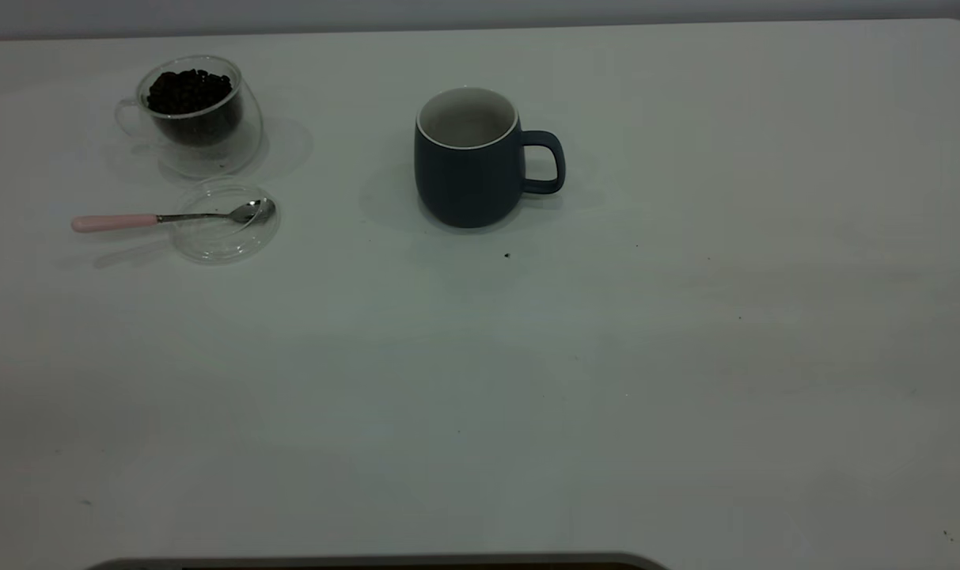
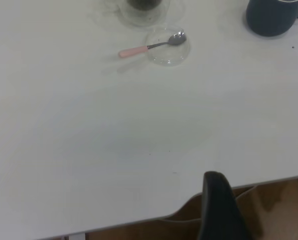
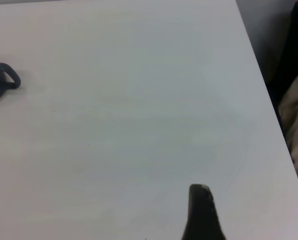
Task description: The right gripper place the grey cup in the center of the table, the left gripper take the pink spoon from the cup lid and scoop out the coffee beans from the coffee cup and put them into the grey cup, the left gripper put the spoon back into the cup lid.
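The grey cup (image 1: 470,161) stands upright mid-table (image 1: 480,380), handle toward the right arm's side. Well to its left the pink spoon (image 1: 171,217) lies with its bowl in the lid (image 1: 225,220), just beside the glass cup (image 1: 195,111) of beans (image 1: 189,89). The left gripper (image 2: 219,210) and right gripper (image 3: 201,212) hang near the table's edge; their jaws stand open.

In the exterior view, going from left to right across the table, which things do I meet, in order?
pink spoon handle → coffee cup with coffee beans → grey cup. The cup lid overlaps the spoon and the coffee cup, so it is left out.
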Controlling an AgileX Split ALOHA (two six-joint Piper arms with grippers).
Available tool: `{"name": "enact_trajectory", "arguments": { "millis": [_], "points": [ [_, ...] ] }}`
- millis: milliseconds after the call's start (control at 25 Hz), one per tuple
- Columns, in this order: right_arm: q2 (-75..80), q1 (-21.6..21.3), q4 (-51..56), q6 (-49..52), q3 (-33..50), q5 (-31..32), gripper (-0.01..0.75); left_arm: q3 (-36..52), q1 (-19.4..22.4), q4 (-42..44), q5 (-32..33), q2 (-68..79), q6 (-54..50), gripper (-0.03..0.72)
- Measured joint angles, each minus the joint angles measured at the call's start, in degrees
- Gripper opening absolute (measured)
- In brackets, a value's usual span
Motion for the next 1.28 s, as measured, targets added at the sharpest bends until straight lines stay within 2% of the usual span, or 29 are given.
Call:
{"name": "enact_trajectory", "arguments": {
  "millis": [120, 320, 1280],
  "points": [
    [0.0, 0.0, 0.0, 0.0, 0.0, 0.0, 0.565, 0.0, 0.5, 0.0, 0.0, 0.0, 0.0, 0.476],
    [0.0, 0.0, 0.0, 0.0, 0.0, 0.0, 0.565, 0.0, 6.1, -0.3, 0.0, 0.0, -0.1, 0.476],
    [0.0, 0.0, 0.0, 0.0, 0.0, 0.0, 0.565, 0.0, 6.2, -0.4, 0.1, 0.0, -0.1, 0.476]
  ]
}}
